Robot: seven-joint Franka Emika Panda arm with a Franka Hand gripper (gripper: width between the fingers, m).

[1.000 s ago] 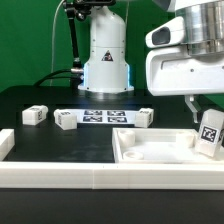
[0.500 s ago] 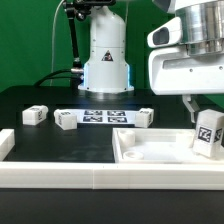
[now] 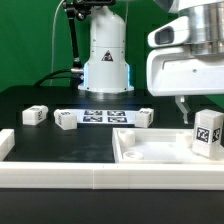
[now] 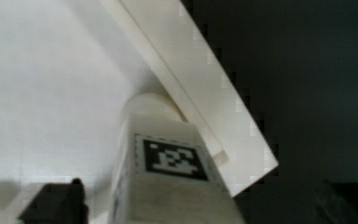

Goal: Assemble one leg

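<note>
A leg [image 3: 207, 135], a stubby white post with a square tag, stands nearly upright in the near corner of the large white recessed panel [image 3: 150, 155], at the exterior view's right. My gripper [image 3: 203, 108] hangs just above it, open, with the fingers [image 3: 181, 104] spread wider than the post and not touching it. In the wrist view the leg [image 4: 172, 150] rises between my dark fingertips [image 4: 51, 202], beside the panel's raised rim [image 4: 185, 70]. My gripper [image 4: 197, 208] holds nothing.
Three more tagged legs lie on the black table: two at the exterior view's left [image 3: 34, 115] [image 3: 66, 121] and one nearer the middle [image 3: 146, 117]. The marker board [image 3: 100, 116] lies between them. The robot base [image 3: 105, 60] stands behind. A white rail [image 3: 50, 176] runs along the front.
My gripper has opened wider. The leg, tilted a second ago, now stands straighter in the panel's corner.
</note>
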